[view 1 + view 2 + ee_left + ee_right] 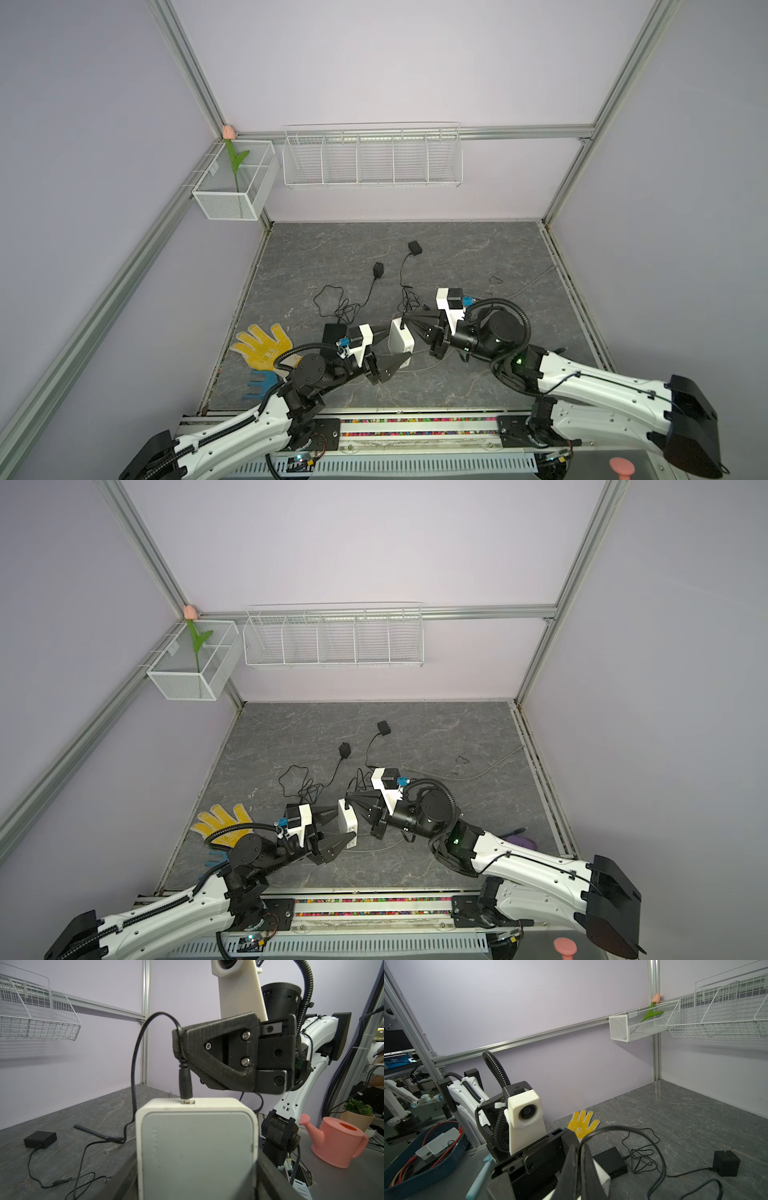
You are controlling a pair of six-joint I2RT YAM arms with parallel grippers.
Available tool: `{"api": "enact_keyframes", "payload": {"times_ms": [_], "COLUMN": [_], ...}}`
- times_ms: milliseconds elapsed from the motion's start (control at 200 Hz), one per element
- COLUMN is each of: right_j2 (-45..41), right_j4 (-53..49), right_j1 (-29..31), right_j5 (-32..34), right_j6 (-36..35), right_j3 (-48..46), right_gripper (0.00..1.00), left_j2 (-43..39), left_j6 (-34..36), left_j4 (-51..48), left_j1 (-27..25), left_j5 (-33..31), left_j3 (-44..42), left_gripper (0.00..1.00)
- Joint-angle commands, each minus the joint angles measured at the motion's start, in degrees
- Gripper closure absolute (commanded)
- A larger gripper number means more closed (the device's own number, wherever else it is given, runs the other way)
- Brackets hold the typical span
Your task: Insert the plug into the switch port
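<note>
The left gripper reaches in from the near edge, its jaws spread wide around the white switch with one finger on each of two opposite narrow edges, holding it up on edge. Whether its lower edge touches the surface I cannot tell. A yellow glove lies flat to the near left of the switch. A black box sits just left of the switch, partly behind the left wrist camera. A grey cable runs along the surface just on the near side of the switch.

The right gripper comes to the switch from the right, its jaws pressed together on the black cable right at the back of the barrel plug. In the left wrist view the plug stands square to the switch's narrow edge. Its metal tip is at the mouth of the port and its black body is outside.

Beyond the switch, thin black leads lie in loose tangles on the surface. A black power adapter rests to the far left of the switch, and a second power adapter lies farther back. Well beyond the switch, on the back wall, hangs a white wire basket. In the corner to the switch's far left hangs a mesh basket holding a tulip
</note>
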Motion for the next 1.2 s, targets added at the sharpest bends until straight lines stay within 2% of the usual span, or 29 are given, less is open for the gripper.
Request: {"api": "enact_keyframes", "payload": {"times_ms": [0, 290, 605, 1195], "right_j2": [1.91, 2.13, 2.48, 7.60], "right_j4": [-15.89, -20.05, -29.73, -31.99], "right_j1": [1.25, 2.35, 2.05, 1.37], "right_j5": [0.81, 4.45, 0.42, -3.34], "right_j6": [-1.26, -0.81, -6.62, -5.40], "right_j3": [-3.19, -3.11, 0.11, 0.64], "right_gripper": [0.93, 0.93, 0.93, 0.93], "left_j2": [-3.15, -4.32, -6.63, -11.11], "left_j6": [2.15, 3.02, 3.75, 3.58], "left_j4": [13.29, 12.92, 11.01, 8.39], "left_j1": [-0.16, -0.18, -0.13, -0.14], "left_j5": [-2.16, -3.07, -2.77, -5.05], "left_j3": [2.53, 2.88, 3.29, 3.50], "left_gripper": [1.00, 1.00, 1.00, 1.00]}}
